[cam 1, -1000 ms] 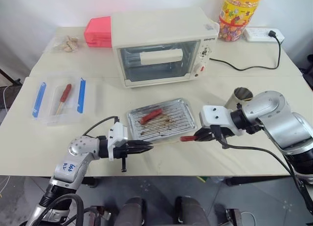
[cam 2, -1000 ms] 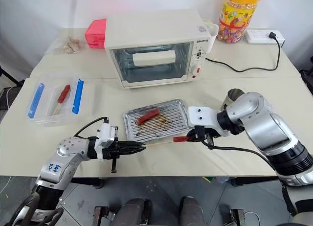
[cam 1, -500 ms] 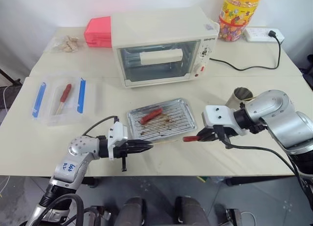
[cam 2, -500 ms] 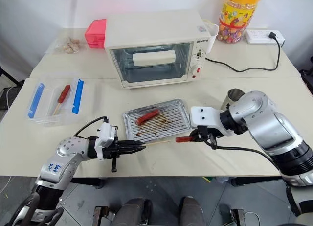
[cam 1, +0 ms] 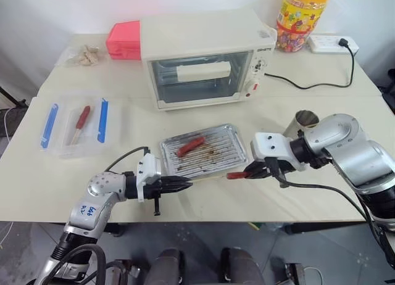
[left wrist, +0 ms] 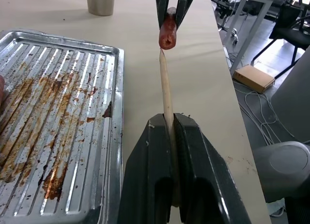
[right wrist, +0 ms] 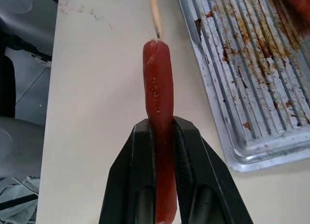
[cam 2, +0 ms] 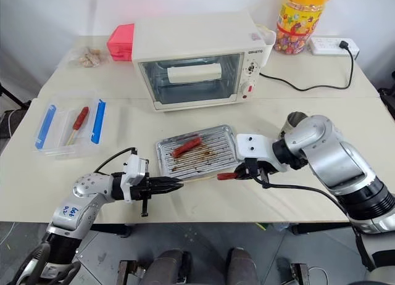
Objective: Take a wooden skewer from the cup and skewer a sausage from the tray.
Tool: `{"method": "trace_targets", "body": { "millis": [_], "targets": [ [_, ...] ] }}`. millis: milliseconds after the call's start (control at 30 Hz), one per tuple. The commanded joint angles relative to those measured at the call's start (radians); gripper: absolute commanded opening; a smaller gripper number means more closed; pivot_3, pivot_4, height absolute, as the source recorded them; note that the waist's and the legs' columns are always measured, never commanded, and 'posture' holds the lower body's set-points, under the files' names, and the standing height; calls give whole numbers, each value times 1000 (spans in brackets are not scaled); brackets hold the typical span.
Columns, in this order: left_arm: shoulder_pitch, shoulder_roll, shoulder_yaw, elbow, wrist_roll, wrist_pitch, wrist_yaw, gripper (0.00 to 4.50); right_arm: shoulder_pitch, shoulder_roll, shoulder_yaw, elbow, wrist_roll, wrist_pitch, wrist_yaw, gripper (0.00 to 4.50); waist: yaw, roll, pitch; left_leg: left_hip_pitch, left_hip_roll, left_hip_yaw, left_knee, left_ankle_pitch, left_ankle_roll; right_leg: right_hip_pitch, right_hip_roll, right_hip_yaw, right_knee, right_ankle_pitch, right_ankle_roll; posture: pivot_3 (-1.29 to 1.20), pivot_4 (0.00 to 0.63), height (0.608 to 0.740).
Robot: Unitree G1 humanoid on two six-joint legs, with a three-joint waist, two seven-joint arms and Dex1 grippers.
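The left gripper [left wrist: 170, 136] jaws are clamped on the wooden skewer [left wrist: 166, 83], its tip just at the cut end of the sausage [right wrist: 159, 88], which the right gripper [right wrist: 160, 136] jaws pinch above the desk [cam 1: 308, 192]. Keep both on one line and push straight. Beyond lie the tray [cam 1: 234, 150], a second sausage [cam 1: 190, 145], the cup [cam 1: 303, 120] and oven [cam 1: 203, 57], none obstructing.

A thin pale wooden skewer [left wrist: 166, 88] is held level above the table, its tip meeting the end of a glossy red-brown sausage [right wrist: 159, 107]. A second sausage [cam 1: 190, 145] lies on the stained silver tray [cam 1: 229, 134]. A steel cup [cam 1: 304, 119] stands upright nearby.
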Motion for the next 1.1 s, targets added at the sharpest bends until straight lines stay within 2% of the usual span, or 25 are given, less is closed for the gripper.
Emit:
{"method": "trace_targets", "body": {
  "millis": [33, 233, 633, 1100],
  "targets": [
    [-12, -13, 4, -18, -7, -14, -1, 0, -27, 11, 4, -46, 11, 1, 0, 322, 0, 0, 0, 0, 0, 0, 0, 0, 0, 0, 0, 0, 0, 0, 0, 0, 150, 740],
    [-14, -17, 6, -20, -2, -13, -4, 0, -33, 10, 11, -34, 3, -3, -1, 322, 1, 0, 0, 0, 0, 0, 0, 0, 0, 0, 0, 0, 0, 0, 0, 0, 150, 740],
    [4, -1, 12, -28, -6, -11, -13, 0, -21, -66, -11, 54, -21, -80, 24, 322, 0, 0, 0, 0, 0, 0, 0, 0, 0, 0, 0, 0, 0, 0, 0, 0, 150, 740],
    [-1, -1, 5, -28, -4, -10, -15, 0, -46, -5, 9, 42, -16, -70, 11, 322, 1, 0, 0, 0, 0, 0, 0, 0, 0, 0, 0, 0, 0, 0, 0, 0, 150, 740]
  ]
}}
